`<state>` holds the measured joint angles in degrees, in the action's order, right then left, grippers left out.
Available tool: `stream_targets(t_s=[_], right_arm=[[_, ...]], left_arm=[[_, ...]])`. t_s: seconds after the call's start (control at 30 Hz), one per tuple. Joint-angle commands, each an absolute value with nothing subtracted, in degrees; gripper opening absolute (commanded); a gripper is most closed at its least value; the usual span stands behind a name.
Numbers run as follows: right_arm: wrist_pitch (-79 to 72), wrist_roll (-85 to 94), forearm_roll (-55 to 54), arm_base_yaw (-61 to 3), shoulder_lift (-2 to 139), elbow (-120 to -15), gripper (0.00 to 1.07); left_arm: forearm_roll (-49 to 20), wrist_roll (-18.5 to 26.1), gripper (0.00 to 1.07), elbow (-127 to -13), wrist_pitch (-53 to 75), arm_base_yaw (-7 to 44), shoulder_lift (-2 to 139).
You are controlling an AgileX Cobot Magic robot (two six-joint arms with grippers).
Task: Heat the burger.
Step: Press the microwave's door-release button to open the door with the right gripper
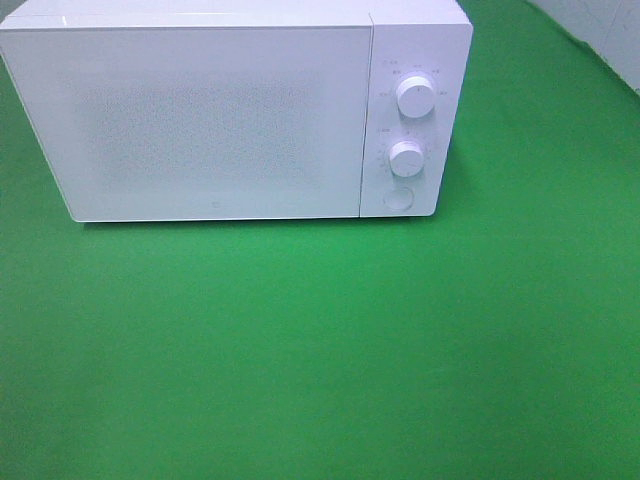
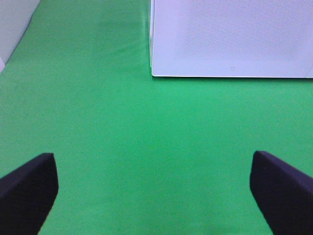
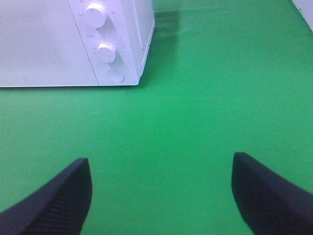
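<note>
A white microwave (image 1: 215,120) stands at the back of the green table with its door shut. It has two white knobs (image 1: 415,96) and a round button (image 1: 399,198) on its right panel. The burger is not in view in any frame. My left gripper (image 2: 154,196) is open and empty over bare green cloth, in front of the microwave's left corner (image 2: 230,39). My right gripper (image 3: 161,196) is open and empty, in front of the microwave's knob panel (image 3: 105,51). Neither gripper shows in the high view.
The green cloth (image 1: 320,350) covers the table in front of and beside the microwave. A pale wall edge shows at the far right corner (image 1: 600,30) and in the left wrist view (image 2: 12,24).
</note>
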<state>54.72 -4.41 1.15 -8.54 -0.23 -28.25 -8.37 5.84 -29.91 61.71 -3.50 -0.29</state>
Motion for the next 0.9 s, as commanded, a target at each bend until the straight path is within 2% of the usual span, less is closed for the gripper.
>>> stream_targets(t_s=[0.03,0.33,0.5,0.9], right_arm=[[54.77,-3.78,1.32,-8.08,-1.78,-28.13,0.76],[53.23,-4.7,1.32,-8.08,-1.78,-29.11,0.76],[44.58,-4.58,1.38,-8.08,-1.32,-29.79,0.76],[33.63,-4.58,1.32,-8.14,12.61,-27.44,0.76]], left_arm=[[-8.37,5.56,1.02,-29.62,61.36,-3.72,-1.03],[-8.37,5.56,1.02,-29.62,61.36,-3.72,-1.03],[-8.37,5.56,1.02,-29.62,61.36,-3.72,-1.03],[-8.42,5.56,1.02,-29.62,61.36,-3.72,-0.57]])
